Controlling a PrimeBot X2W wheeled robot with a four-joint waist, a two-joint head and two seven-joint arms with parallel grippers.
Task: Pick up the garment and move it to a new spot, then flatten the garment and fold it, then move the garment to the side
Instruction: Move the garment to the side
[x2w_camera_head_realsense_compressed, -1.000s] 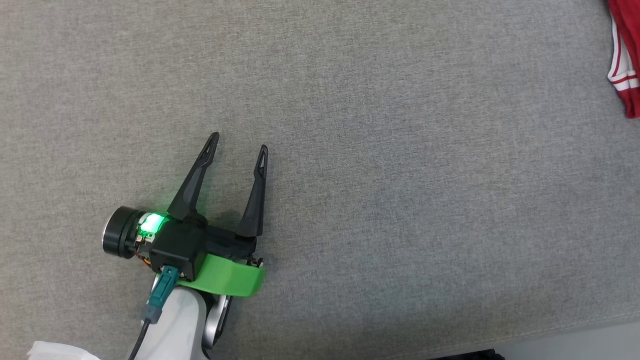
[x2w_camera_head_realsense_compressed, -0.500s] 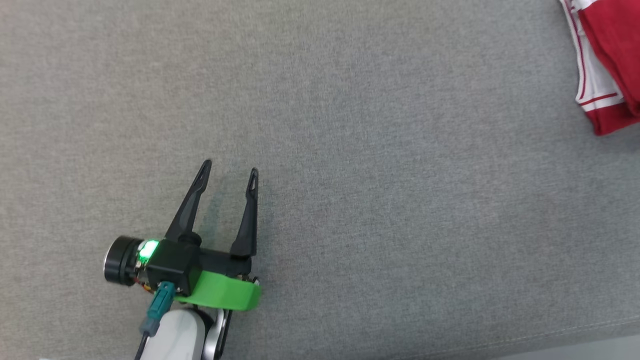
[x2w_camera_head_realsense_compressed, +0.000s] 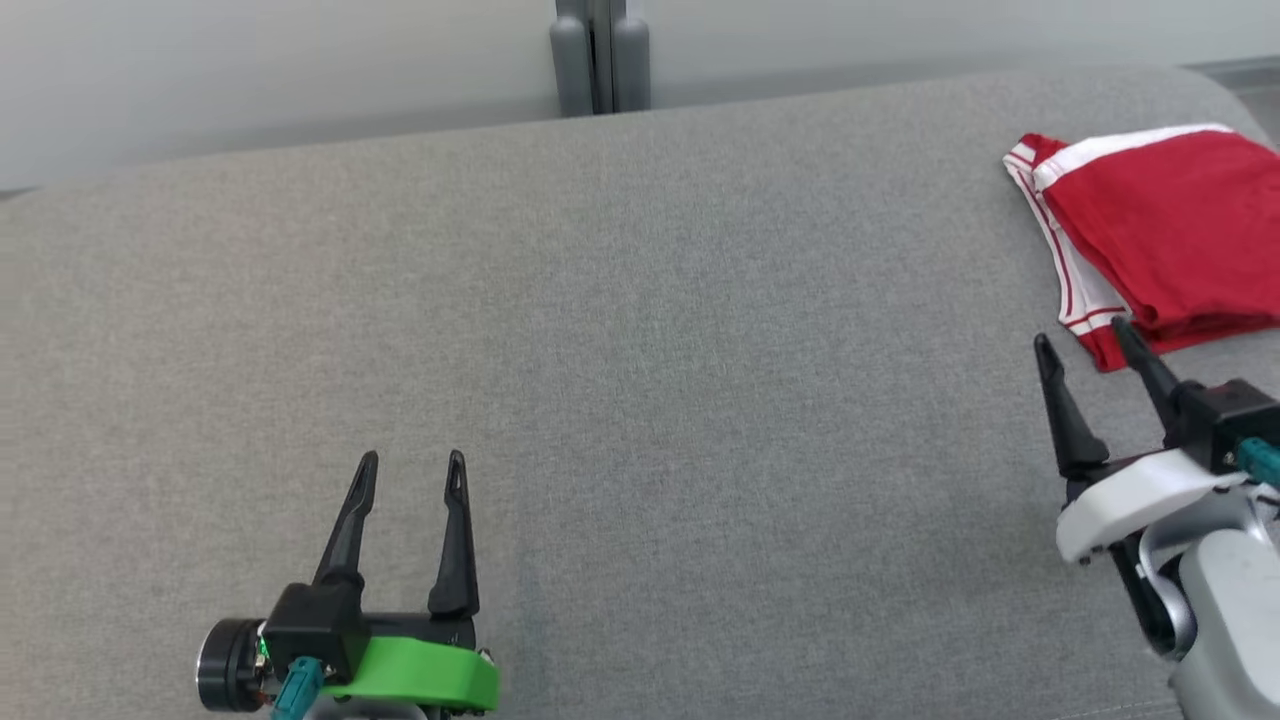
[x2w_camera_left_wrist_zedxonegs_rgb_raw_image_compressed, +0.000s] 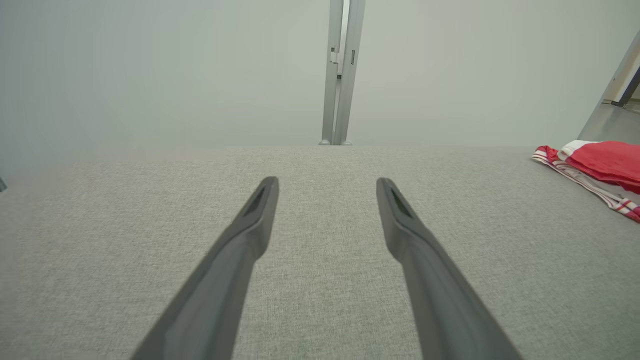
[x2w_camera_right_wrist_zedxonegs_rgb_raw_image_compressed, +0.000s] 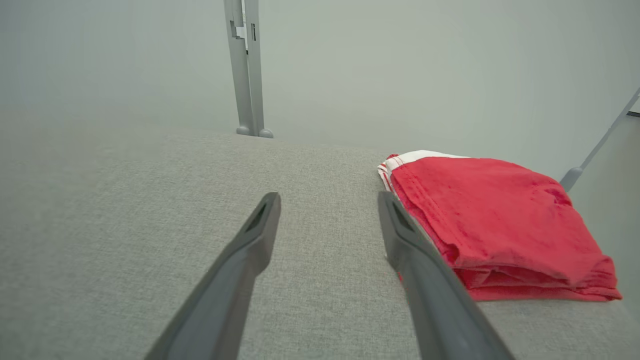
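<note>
We see a broad grey fabric surface (x2w_camera_head_realsense_compressed: 700, 350) running out to a pale wall (x2w_camera_head_realsense_compressed: 250, 70). A pair of upright grey posts (x2w_camera_head_realsense_compressed: 598, 55) stands just behind its far edge, and in the right wrist view a slanted grey bar (x2w_camera_right_wrist_zedxonegs_rgb_raw_image_compressed: 595, 145) stands beyond the right corner, so all of these are past the surface. The garment (x2w_camera_head_realsense_compressed: 1170, 230) sits folded in a flat stack at the far right of the surface, red on top, with a white band and thin red-and-white stripes along its left and back edges. The right gripper (x2w_camera_head_realsense_compressed: 1082, 332) hovers just in front of it, fingers spread and holding nothing. Its right finger overlaps the stack's near corner, but only in the picture: it is above the stack and does not touch it. The left gripper (x2w_camera_head_realsense_compressed: 413, 458) is at the near left, fingers likewise apart and bare, well apart from the garment. The far edge curves round at the right corner close by the stack, and a wide stretch of grey fabric lies between the two grippers.
</note>
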